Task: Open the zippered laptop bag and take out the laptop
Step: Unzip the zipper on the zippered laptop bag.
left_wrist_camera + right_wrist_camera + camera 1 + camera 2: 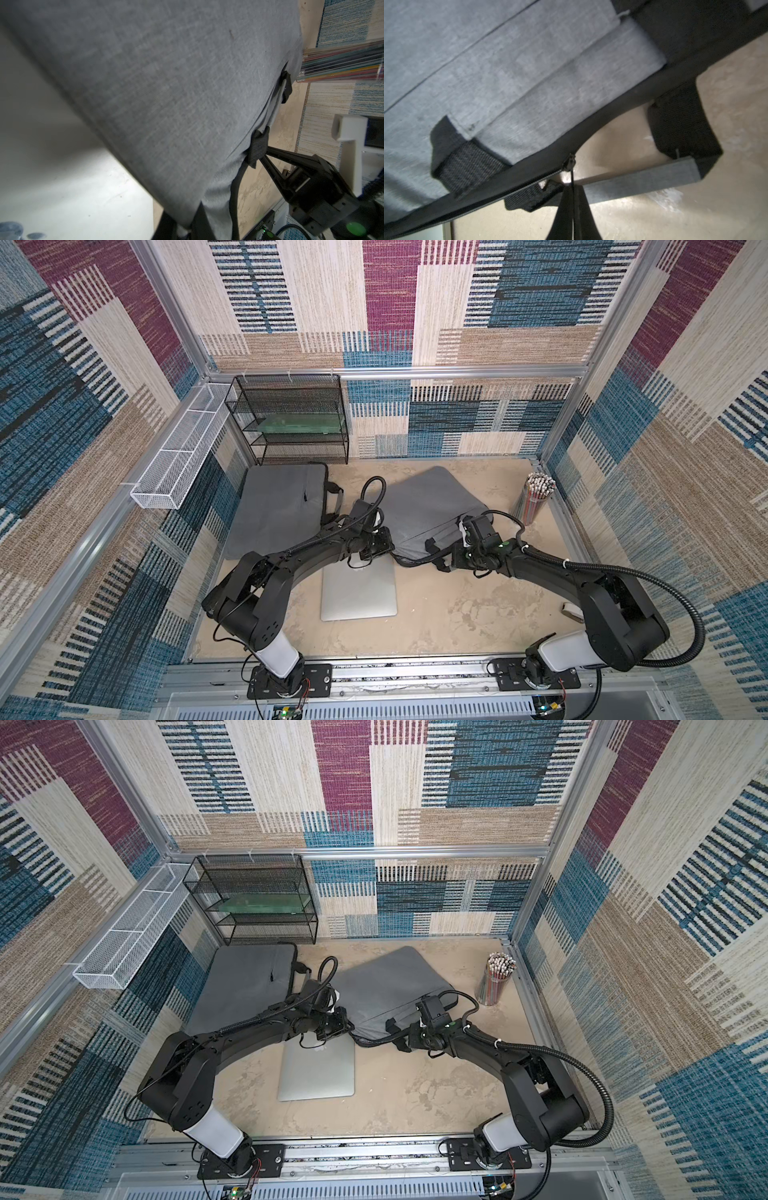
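Laptop bag [432, 502] gripped at two spots.
Left hand [182, 226] pinched its fabric, laptop [359, 593] just beside; right hand [573, 193] pinched zipper pull [569, 162] at its tips.

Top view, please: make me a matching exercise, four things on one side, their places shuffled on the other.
1 flat silver laptop
2 clear cup of coloured pencils
3 black wire-mesh shelf rack
4 white mesh basket

A far right corner
B mounted up on the left side
C lying flat in the middle
D standing in the far left corner

Pairs: 1-C, 2-A, 3-D, 4-B
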### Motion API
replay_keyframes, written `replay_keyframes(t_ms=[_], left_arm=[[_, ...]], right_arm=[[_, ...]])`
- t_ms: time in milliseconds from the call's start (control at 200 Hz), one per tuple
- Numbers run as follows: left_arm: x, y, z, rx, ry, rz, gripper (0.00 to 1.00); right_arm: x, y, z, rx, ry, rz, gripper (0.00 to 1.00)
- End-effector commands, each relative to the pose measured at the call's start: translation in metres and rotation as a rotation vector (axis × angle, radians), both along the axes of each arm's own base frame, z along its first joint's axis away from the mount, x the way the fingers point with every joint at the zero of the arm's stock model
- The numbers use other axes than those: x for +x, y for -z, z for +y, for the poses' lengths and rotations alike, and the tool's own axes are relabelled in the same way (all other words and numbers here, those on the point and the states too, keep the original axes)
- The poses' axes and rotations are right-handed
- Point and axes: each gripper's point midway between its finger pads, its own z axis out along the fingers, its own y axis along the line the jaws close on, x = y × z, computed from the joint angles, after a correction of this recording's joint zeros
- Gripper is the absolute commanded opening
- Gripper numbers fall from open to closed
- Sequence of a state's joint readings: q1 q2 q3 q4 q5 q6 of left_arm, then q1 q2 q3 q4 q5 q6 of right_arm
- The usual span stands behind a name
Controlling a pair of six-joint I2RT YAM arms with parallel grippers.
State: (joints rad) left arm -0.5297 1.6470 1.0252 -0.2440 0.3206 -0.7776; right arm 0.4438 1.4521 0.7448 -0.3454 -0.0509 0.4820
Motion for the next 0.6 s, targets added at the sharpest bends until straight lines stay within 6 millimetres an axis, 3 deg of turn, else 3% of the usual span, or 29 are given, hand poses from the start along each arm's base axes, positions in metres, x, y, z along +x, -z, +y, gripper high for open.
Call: replay_keyframes(t_ms=[0,596], left_arm=[[0.020,-0.005,0.017,0.064,-0.061,-0.088,0.00],[0.026,-0.008,0.023,0.051,-0.079,-0.092,0.00]], right_arm=[[-0.016,0.014,-0.033,-0.144,0.069,0.067,0.00],[-0.018,0.013,-0.043,-0.146,0.095,0.070,0.00]])
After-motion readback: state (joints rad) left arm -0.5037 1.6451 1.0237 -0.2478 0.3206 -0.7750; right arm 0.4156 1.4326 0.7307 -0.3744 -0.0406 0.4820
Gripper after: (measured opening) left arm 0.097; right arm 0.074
